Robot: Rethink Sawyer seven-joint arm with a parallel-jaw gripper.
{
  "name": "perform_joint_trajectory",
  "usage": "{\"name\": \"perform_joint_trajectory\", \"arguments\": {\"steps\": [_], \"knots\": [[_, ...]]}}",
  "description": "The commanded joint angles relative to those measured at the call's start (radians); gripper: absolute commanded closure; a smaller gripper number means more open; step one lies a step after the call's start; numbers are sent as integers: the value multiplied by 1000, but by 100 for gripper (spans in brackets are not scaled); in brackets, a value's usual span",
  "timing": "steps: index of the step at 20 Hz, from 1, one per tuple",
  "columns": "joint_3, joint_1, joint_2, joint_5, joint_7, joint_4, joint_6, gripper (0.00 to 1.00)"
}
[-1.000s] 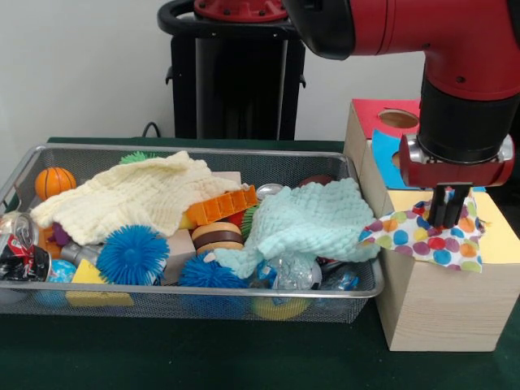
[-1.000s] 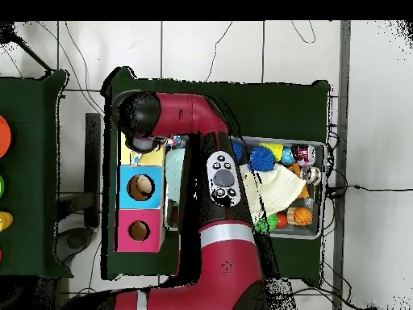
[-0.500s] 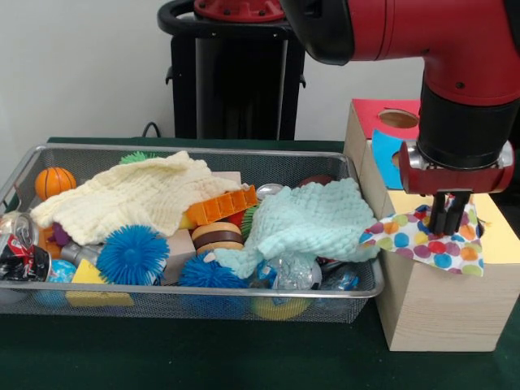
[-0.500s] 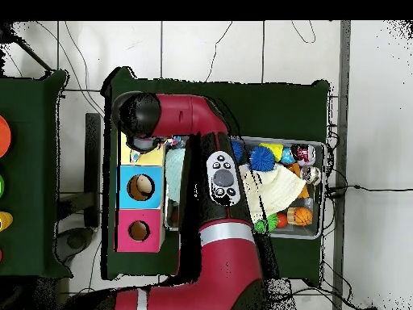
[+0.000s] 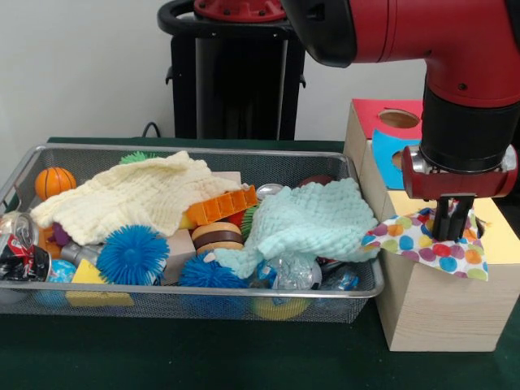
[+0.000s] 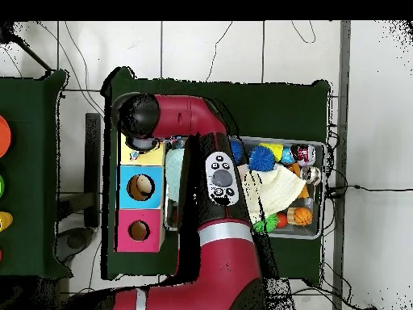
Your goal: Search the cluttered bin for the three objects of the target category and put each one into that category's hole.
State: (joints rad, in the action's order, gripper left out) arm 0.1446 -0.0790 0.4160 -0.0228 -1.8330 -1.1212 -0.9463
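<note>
Shifted slightly rightward since the earlier frame, the gripper (image 5: 452, 230) stands over the yellow section of the wooden box (image 5: 431, 305), its fingers (image 5: 444, 221) closed on the polka-dot cloth (image 5: 426, 242). Below the fingers, the cloth drapes across the box's front edge. Right of the fingers, the wire bin (image 5: 49, 302) rim lies close; above them, space is open.

You've got a white cloth (image 5: 431, 241) with rainbow polka dots, a pale yellow cloth (image 5: 134, 195), a mint green one (image 5: 305, 219), spiky blue balls (image 5: 132, 254), and a box (image 6: 139, 187) topped yellow, blue and pinkish-red.
</note>
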Motion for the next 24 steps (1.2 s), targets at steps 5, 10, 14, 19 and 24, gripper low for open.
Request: {"name": "perform_joint_trajectory", "arguments": {"steps": [5, 10, 14, 19, 24], "knots": [[40, -2, -47, -26, -79, -117, 160, 100], [44, -6, -48, -36, -67, -144, 192, 100], [45, -11, -49, -45, -68, -174, 241, 100], [50, -21, -54, -54, -62, -207, 298, 100], [49, -22, -60, -64, -57, -220, 331, 100]]}}
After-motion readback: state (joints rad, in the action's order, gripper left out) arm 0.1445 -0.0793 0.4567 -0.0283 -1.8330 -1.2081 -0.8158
